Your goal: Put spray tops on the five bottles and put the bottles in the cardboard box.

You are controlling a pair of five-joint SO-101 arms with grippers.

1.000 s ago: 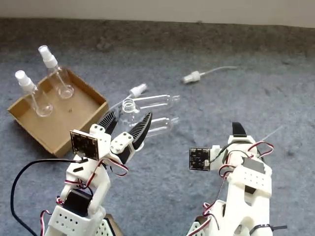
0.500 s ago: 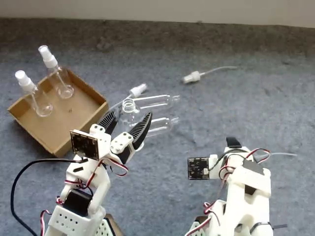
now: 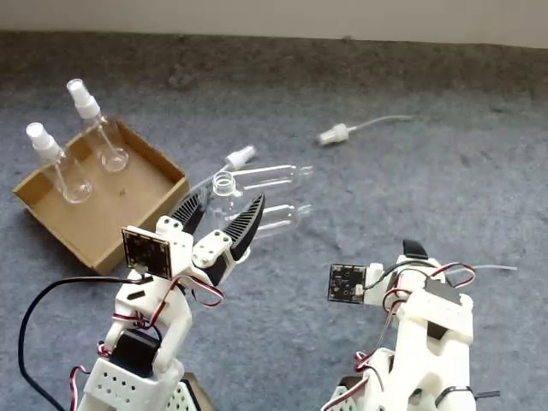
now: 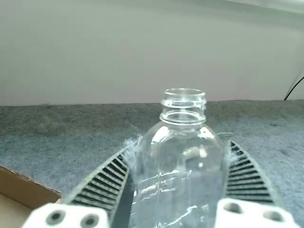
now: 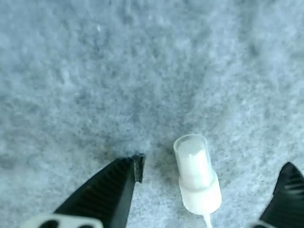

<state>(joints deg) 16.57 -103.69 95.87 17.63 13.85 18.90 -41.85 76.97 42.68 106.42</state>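
Compared with a second ago, the right arm sits drawn back toward its base, and the thin tube of the spray top [image 5: 195,176] beneath it now lies level on the carpet rather than slanting. The right gripper [image 5: 212,170] is spread wide just above the carpet, with that spray top lying between its fingers and touching neither. The left gripper [image 3: 228,204] has not moved: it is closed around the uncapped bottle [image 4: 183,161], held upright with its neck clear above the fingers. Beside it two bare bottles [image 3: 276,174] lie on their sides, a loose spray top [image 3: 241,157] near them and another top [image 3: 336,134] farther off. Two capped bottles [image 3: 67,175] stand in the cardboard box [image 3: 53,211]. The surface is grey carpet [image 3: 428,180], with a pale wall [image 3: 274,15] behind
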